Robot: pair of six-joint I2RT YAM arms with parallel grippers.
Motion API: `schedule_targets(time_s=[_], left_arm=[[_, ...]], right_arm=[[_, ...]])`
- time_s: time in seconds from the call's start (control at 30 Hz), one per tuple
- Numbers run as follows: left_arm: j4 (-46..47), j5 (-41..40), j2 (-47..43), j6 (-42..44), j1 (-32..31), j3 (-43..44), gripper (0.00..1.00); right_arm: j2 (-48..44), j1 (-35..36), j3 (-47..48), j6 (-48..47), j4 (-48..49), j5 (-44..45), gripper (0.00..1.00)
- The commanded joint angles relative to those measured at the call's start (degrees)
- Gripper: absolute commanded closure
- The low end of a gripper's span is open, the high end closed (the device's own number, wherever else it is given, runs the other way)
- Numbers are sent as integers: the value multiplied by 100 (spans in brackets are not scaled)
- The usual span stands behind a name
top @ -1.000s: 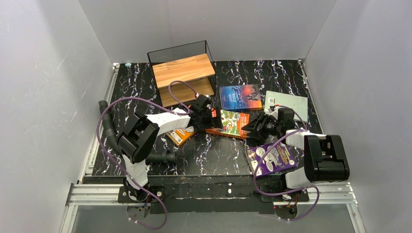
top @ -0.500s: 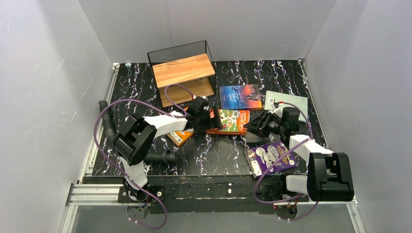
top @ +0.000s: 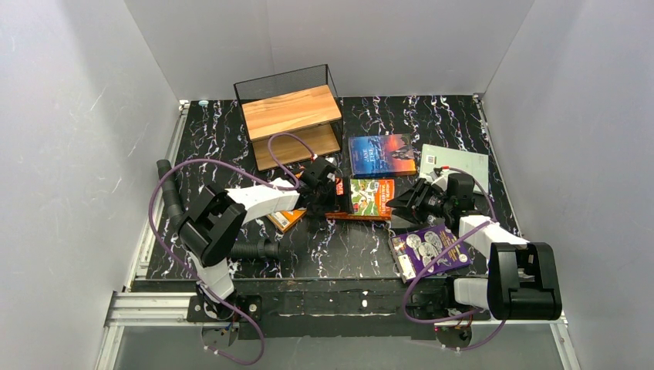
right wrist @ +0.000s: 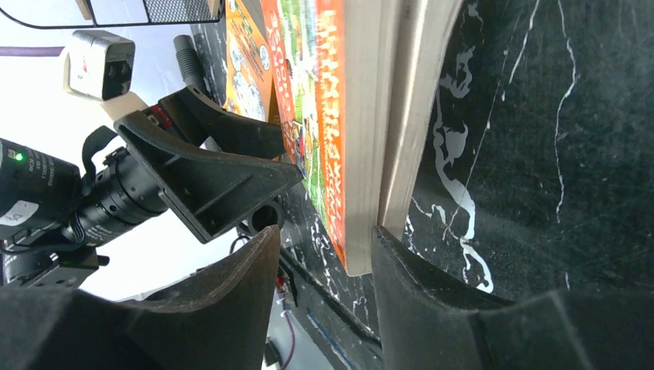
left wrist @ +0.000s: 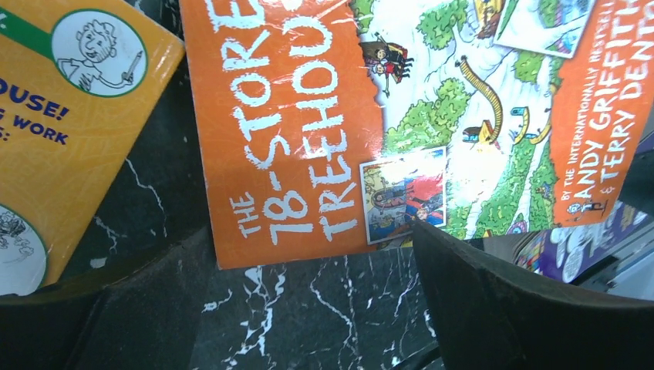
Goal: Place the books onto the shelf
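While the red-green book [top: 372,196] lies flat on the table [top: 351,248] in front of the shelf [top: 291,112] and a little to its right, I see my left gripper [left wrist: 307,247] spread wide over the end nearer the shelf. My right gripper [right wrist: 324,239] straddles the end farther from the shelf; I cannot tell if it is clamped.

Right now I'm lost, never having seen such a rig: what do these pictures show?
Two robot arms stand at a table's near edge. One picture looks down from above; the other two come from a camera on each wrist. On the black table are an orange book, a red-green book, a purple book, a blue book and a pale grey book; the shelf stands behind them. The left hand hangs open by the red-green book; the right hand has its edge between its fingers, whether gripped I cannot tell.
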Motion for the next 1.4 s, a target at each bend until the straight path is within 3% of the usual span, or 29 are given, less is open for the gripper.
schedule_targets(time_s=[0.0,0.13,0.33,0.5,0.6,0.83,1.07,1.23,1.37], left_arm=[[-817,341,-361,693,-372,193,5],[-485,325,-444,568,-384,-22,5],[-329,389,-465,398,-389,-93,15],[-651,388,-533,515,-434,71,12],[-1115,124,-624,866,-523,290,8],[-1429,-271,-675,1224,-538,411,7],[-1509,-806,-406,1427,-537,503,6],[-1420,-358,12,1417,-526,505,4],[-760,30,24,1119,-524,111,5]], right_arm=[[-159,101,-78,845,993,-909,46],[-315,101,-17,1045,1136,-966,51],[-447,101,326,-33,-272,-523,54],[-377,101,663,-833,-1933,538,32],[-322,93,654,-849,-2297,991,25],[-265,93,233,-367,-1802,1196,22],[380,93,215,-627,-1403,1712,22],[1277,110,536,-950,-1211,1023,23],[1432,110,235,-702,-325,271,27]])
